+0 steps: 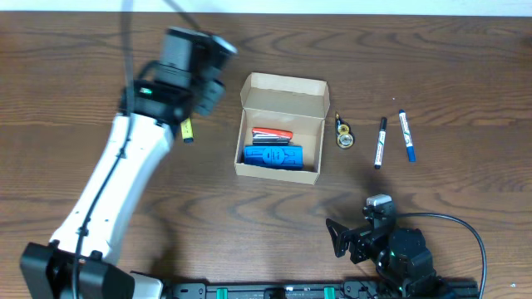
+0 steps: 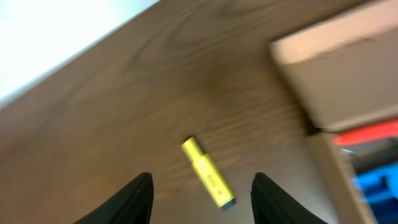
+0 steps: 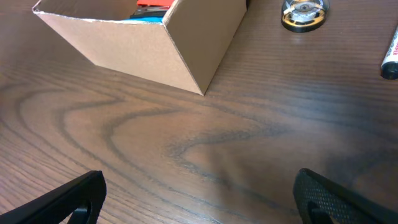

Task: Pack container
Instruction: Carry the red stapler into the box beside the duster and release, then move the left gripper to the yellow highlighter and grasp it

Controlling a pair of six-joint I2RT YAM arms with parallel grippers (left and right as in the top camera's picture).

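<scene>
Overhead: the container [image 1: 281, 124] sits mid-bench, its flap lid standing open on the 12 o'clock side. A blue item [image 1: 273, 156] and a red one [image 1: 273, 133] already lie inside. A yellow highlighter [image 1: 188, 130] lies at its 9 o'clock. At its 3 o'clock you have a gold round piece [image 1: 343, 137], a black marker [image 1: 381, 142] and a blue marker [image 1: 406, 134]. Judge the box as light, thin card: the walls will buckle under a hard pinch and it will likely skid on the smooth bench. Take it by a side wall near a corner, or steady it there while you work the flap.

Left wrist: the left gripper [image 2: 202, 186] is released, its fingers spread to either side of the highlighter and not touching it. Overhead shows the highlighter beside the arm. The picture is blurred, so the height above the bench is uncertain. The container corner shows at 2 o'clock.

Right wrist: the right gripper [image 3: 202, 199] is spread wide and empty above bare bench. This view alone shows the container's outer wall, plain and uncreased, at 11 o'clock, with the gold piece at 1 o'clock
</scene>
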